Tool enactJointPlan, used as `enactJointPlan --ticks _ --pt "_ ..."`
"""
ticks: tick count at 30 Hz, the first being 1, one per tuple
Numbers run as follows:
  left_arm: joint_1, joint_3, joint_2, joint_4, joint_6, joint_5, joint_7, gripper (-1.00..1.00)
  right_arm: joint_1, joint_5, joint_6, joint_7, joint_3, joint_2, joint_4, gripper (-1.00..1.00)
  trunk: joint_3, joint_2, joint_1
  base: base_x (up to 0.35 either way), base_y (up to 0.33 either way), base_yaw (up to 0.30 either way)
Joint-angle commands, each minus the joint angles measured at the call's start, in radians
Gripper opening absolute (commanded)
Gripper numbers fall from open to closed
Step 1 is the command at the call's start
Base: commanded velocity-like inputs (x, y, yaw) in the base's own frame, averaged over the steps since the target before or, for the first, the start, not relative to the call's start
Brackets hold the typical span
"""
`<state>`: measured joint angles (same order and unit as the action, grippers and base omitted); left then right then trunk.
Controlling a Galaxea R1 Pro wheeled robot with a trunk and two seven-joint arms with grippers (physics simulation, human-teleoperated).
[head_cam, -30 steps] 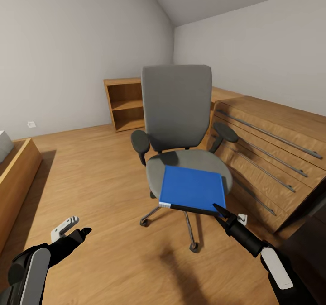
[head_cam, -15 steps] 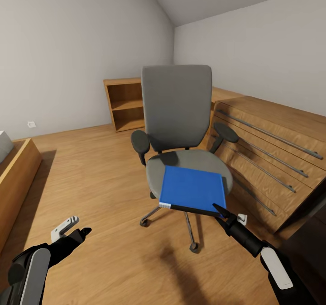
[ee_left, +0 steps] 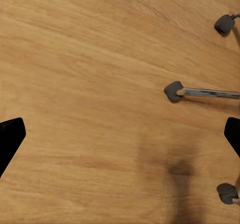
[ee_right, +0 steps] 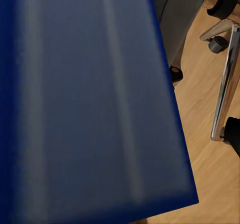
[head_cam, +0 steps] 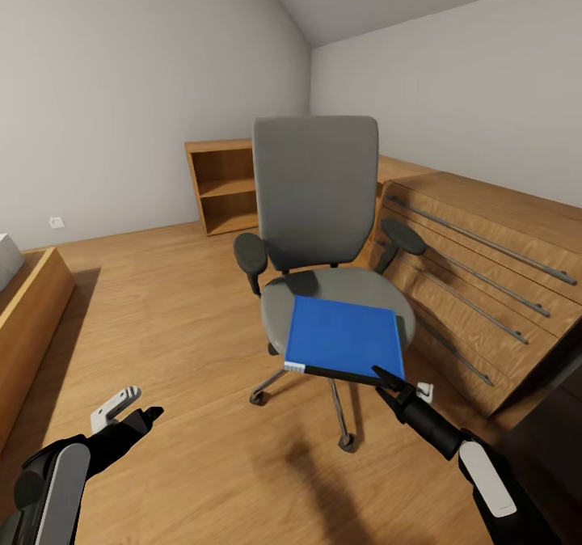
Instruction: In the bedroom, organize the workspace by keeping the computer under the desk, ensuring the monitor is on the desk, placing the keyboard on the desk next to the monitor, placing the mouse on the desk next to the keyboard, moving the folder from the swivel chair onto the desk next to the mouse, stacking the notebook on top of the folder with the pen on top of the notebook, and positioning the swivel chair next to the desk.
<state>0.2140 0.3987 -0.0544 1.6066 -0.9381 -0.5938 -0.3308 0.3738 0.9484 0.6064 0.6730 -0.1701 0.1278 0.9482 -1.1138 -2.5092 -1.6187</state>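
- The folder (head_cam: 346,337) lies flat on the swivel chair (head_cam: 323,230), overhanging the seat's front edge.
- The right gripper (head_cam: 386,383) sits at the folder's front right corner; whether its fingers grip cannot be told.
- The left gripper (head_cam: 129,410) hangs spread wide over the wooden floor (head_cam: 162,318), holding nothing.

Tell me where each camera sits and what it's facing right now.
Head view: on the head, looking down at the swivel chair with the folder on its seat; both arms show, left pincer, right pincer.
Left wrist view: faces the floor; dark fingertips at the edges.
Right wrist view: close over the folder.
Shared: both wrist views catch the chair's base.
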Motion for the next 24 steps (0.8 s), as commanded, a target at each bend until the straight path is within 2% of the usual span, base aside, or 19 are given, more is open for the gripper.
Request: enactJointPlan --ticks 1,13,18,24 --pt "0.001 0.002 -0.001 0.001 -0.004 -0.011 -0.008 1.0 0.001 0.005 0.007 0.0 0.0 0.0 0.0 1.0 -0.001 0.0 0.0 0.0 0.0 0.0" --pt "0.001 0.002 -0.001 0.001 -0.003 -0.011 -0.008 1.0 0.001 0.006 0.007 0.002 0.001 0.001 0.002 1.0 -0.001 0.0 0.0 0.0 0.0 0.0" --pt "0.001 0.002 -0.001 0.001 -0.003 -0.011 -0.009 1.0 0.001 0.006 0.007 0.002 0.001 0.001 0.003 1.0 0.018 0.001 0.002 0.0 0.0 0.0" --pt "0.001 0.002 -0.001 0.001 -0.002 -0.011 -0.01 1.0 0.001 0.006 0.007 0.002 0.001 0.001 0.003 1.0 0.018 0.001 0.002 0.0 0.0 0.0"
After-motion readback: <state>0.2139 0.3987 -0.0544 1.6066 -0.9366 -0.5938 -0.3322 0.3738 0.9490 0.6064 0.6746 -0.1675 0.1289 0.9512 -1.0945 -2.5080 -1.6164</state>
